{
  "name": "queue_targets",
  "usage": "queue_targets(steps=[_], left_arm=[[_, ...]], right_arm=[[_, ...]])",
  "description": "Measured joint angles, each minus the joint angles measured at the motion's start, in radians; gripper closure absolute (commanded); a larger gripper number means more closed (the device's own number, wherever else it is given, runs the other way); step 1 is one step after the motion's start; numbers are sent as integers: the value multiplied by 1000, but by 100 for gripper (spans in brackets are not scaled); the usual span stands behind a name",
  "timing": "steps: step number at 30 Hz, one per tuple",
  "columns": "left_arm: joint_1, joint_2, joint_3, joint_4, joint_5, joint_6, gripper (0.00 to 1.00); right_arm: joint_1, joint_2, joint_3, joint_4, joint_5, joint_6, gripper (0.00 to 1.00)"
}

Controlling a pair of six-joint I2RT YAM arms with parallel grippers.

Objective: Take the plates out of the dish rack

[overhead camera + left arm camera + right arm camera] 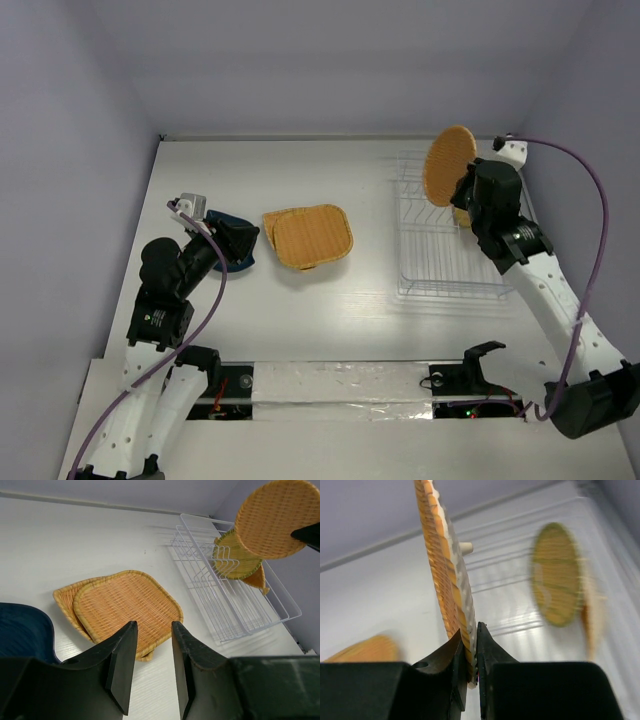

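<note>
My right gripper is shut on the rim of a round orange woven plate, held upright above the clear dish rack. In the right wrist view that plate stands edge-on, pinched between my right gripper's jaws. More woven plates stand in the rack at its far end. Two woven plates lie stacked on the table. A dark blue dish lies left of the stack. My left gripper hovers over the dish, open, nothing between its fingers.
The white table is walled at the back and both sides. The rack sits by the right wall. A taped strip runs along the near edge between the arm bases.
</note>
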Motion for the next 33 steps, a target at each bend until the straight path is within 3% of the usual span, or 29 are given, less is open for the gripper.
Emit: queue_targets(steps=[5, 14, 25, 31, 33], left_arm=[[1, 0, 0, 0, 0, 0, 70], [1, 0, 0, 0, -1, 0, 70], [1, 0, 0, 0, 0, 0, 69], [1, 0, 0, 0, 0, 0, 69], [1, 0, 0, 0, 0, 0, 69]], right_arm=[[148, -15, -26, 115, -237, 109, 100], [363, 336, -131, 443, -586, 384, 100], [376, 523, -153, 624, -650, 570, 95], [376, 581, -153, 647, -656, 592, 87], [376, 590, -153, 647, -656, 595, 80]])
